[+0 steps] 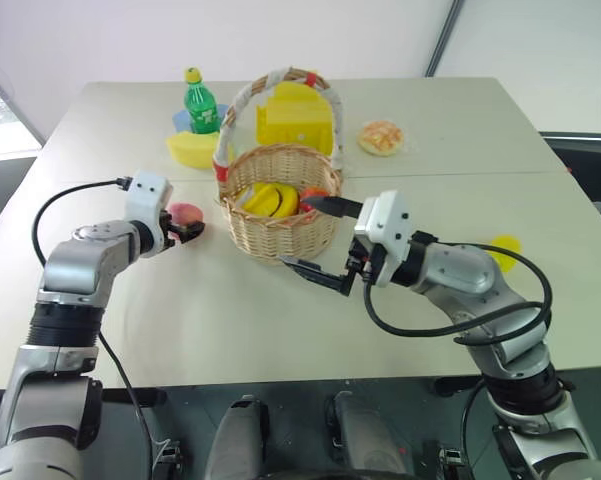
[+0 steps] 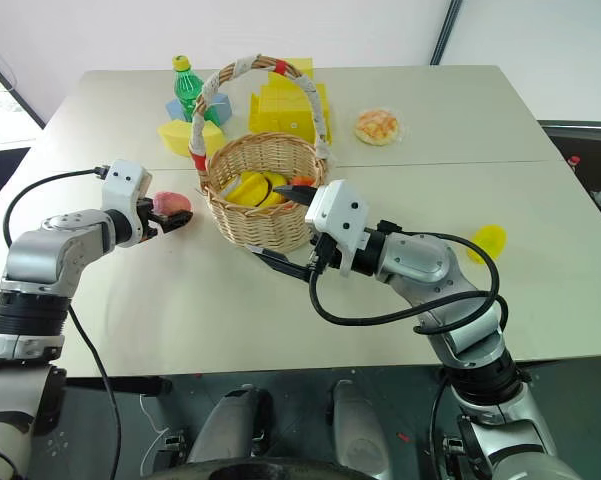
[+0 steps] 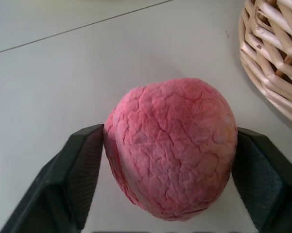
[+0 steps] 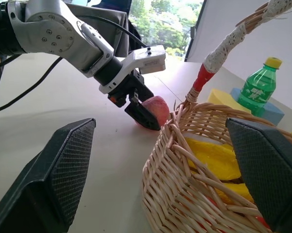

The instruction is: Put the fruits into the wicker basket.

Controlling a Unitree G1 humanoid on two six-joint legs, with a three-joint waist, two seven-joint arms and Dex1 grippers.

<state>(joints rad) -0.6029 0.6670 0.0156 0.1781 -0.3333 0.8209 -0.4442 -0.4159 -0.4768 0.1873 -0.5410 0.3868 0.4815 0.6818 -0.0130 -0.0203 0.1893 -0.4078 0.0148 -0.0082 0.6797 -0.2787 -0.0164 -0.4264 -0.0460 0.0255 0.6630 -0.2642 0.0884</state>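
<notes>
You have a pale table (image 1: pixel 400 300) in front of you, and on it, near the middle, the wicker basket (image 1: pixel 280 225) stands upright with its white-wrapped, red-banded handle arching over it. Behind the basket sit a yellow boxy toy (image 1: pixel 298 118), a yellow wedge block (image 1: pixel 193 150) and a green bottle (image 1: pixel 201 105), with a bread bun (image 1: pixel 381 137) off to the right (all well apart from your grippers). Inside the basket lie the bananas (image 1: pixel 270 200) and a red fruit (image 1: pixel 315 193). Your right gripper (image 1: pixel 325 245) hangs just in front of the basket's right side, fingers spread wide with nothing between them. Your left gripper (image 3: pixel 167 170) sits low at the table just left of the basket, its two black pads pressed against either side of the pink peach (image 3: pixel 172 148), which rests on the table. A lemon (image 1: pixel 504 250) lies far right, near your right arm
</notes>
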